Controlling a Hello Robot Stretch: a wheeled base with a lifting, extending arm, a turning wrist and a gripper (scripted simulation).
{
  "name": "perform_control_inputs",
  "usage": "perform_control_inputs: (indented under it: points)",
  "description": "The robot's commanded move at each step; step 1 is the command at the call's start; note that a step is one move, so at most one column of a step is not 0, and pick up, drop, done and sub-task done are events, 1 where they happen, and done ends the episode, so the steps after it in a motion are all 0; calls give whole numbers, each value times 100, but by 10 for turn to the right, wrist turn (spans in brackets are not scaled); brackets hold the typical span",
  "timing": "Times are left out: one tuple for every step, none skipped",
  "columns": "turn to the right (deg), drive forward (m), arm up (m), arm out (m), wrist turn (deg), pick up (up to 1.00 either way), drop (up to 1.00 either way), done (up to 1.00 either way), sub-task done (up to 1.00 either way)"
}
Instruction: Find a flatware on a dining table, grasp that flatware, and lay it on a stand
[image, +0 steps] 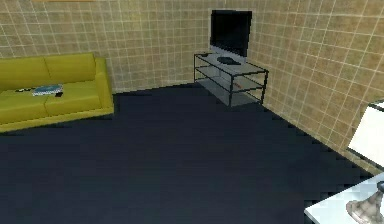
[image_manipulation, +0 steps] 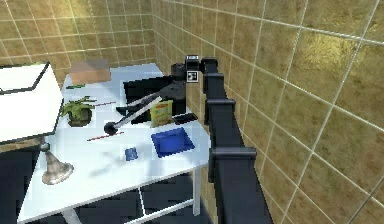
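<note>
Two big pieces matter here: the table (image_manipulation: 105, 175) right beside the robot and the stand (image: 232, 72) over by the far wall (glass-looking top, with a TV (image: 231, 32) taking up most of it). The arm (image_manipulation: 228, 140) reaches out along the table's edge, and the gripper (image_manipulation: 140, 108) sits over the clutter near the middle of the tabletop. I honestly can't tell what state the gripper is in or whether it's got anything, since stuff lies on the table right at its far end.

By the fingers, between the plant (image_manipulation: 75, 108) and the blue mat (image_manipulation: 172, 142), there's a thin sliver with a pale tip. I take that for the flatware (image_manipulation: 112, 125), but it's too small to tell fork from knife from spoon.

My guess on handling:
- It's light, stiff and not fragile.
- It's probably smooth metal, so slippery, and it lies flat on the tabletop with hardly any height to grab.
- I'd take it across the handle near the middle, so it doesn't swing or slide out on the drive over.
- On the stand, I'd lay it down low in the free strip in front of the TV instead of dropping it, because of the hard top.
</note>
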Motion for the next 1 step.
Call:
perform_control_inputs:
  points:
    - [0,0,0,0,450,0,0,0,0]
